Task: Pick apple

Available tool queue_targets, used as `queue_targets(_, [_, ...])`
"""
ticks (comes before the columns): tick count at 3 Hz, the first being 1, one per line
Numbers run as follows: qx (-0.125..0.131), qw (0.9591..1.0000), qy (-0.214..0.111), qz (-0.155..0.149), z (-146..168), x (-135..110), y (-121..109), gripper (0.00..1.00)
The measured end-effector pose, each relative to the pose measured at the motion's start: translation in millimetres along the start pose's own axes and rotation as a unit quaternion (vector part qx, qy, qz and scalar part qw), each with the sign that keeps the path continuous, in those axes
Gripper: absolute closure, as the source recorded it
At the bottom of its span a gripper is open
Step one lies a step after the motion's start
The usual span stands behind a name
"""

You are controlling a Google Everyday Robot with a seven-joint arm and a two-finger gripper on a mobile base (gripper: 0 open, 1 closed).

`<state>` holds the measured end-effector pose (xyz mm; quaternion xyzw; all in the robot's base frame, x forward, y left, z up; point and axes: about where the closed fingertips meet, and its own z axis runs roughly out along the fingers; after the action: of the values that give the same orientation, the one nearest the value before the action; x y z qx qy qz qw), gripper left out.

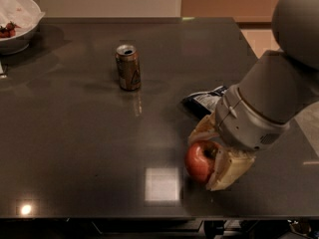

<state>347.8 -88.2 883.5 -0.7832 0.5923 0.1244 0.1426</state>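
Note:
The red apple (pixel 199 162) is near the front right of the dark table (pixel 75 148), its stem dimple facing right and up. My gripper (pixel 208 158) comes in from the right with its pale fingers (pixel 225 172) closed around the apple, one above and behind it, one below and in front. The apple appears slightly off the table surface, held in the fingers. The big grey arm covers the right side of the view.
A brown drink can (pixel 128 67) stands upright at the table's middle back. A dark blue snack bag (pixel 205 101) lies just behind the gripper. A white bowl (pixel 20 31) with small dark-red berries sits at the back left corner. The table's front edge runs just below the apple.

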Motion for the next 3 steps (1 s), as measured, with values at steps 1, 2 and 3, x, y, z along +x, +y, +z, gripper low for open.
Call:
queue_targets(1, [0.012,0.9999,-0.002,-0.001,-37.0,-11.0,-19.2,1.00])
queue_targets(2, [0.029,0.9995,-0.007,-0.007,-65.0,-21.6,-34.0,1.00])
queue_targets(3, [0.063,0.9977,-0.017,-0.019,-101.6,-32.9,-57.7,1.00])
